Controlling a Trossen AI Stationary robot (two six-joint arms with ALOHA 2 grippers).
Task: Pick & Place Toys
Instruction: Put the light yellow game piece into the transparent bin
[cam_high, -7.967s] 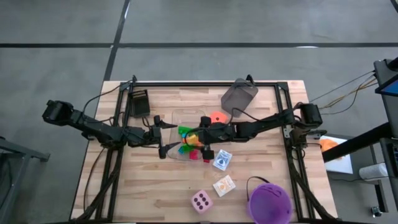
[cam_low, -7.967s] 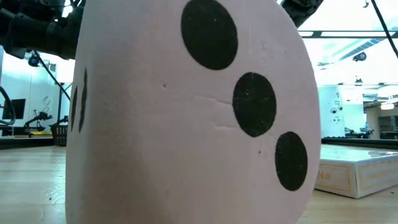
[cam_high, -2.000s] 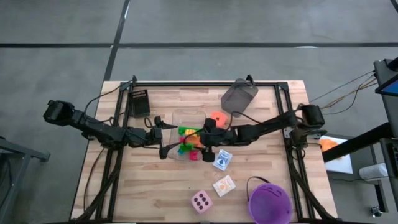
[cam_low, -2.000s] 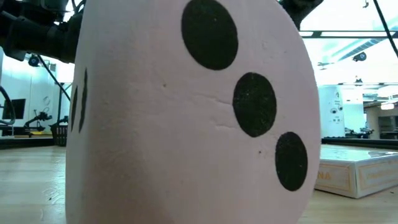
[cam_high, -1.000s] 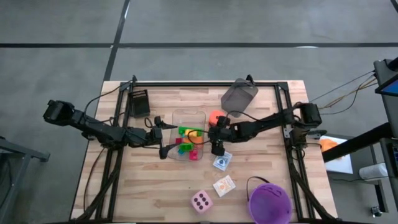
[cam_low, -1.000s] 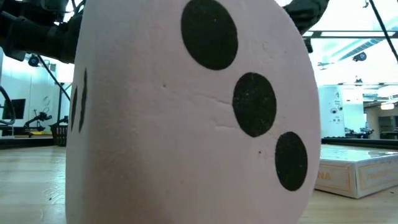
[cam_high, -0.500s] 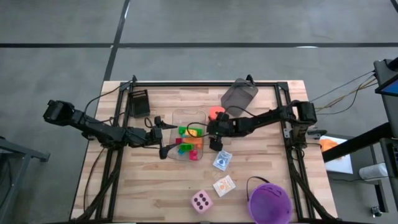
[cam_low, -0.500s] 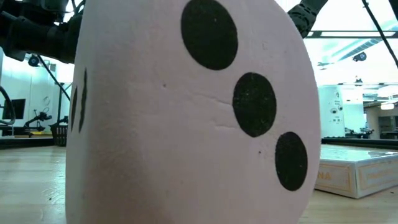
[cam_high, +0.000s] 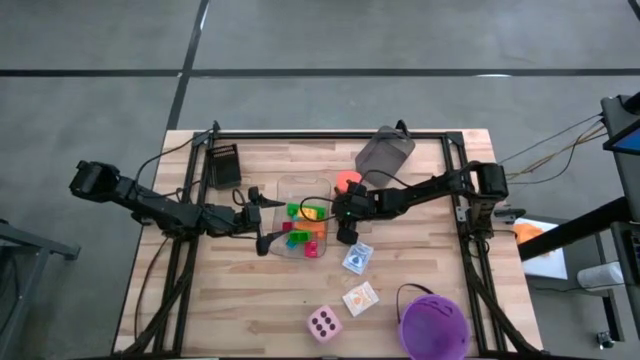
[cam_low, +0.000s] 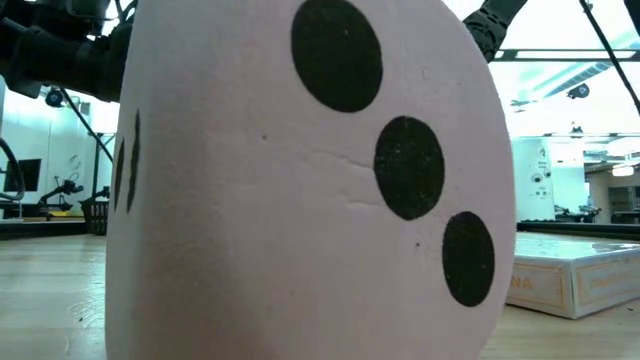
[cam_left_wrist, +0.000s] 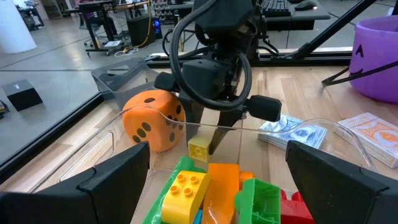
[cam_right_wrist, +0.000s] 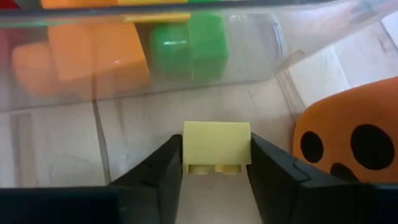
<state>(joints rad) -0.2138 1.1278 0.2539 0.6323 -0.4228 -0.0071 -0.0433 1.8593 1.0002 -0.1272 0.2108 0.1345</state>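
High view: right tool (cam_high: 344, 221) at the clear plastic tray's (cam_high: 283, 187) edge; left tool (cam_high: 262, 222) spread wide, empty; two white picture cards (cam_high: 357, 257); one pink dotted die (cam_high: 323, 323).

Right wrist view: clamped on one small pale-yellow building brick (cam_right_wrist: 216, 147), beside the orange dotted die (cam_right_wrist: 348, 142); best lifted straight, clear of the tray wall.

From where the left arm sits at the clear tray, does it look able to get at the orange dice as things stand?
Probably not directly. The orange dice lies outside the clear tray, beyond its far wall, and the right gripper, jaws shut on a yellow brick, stands right beside it. The left gripper would have to reach across the wall.
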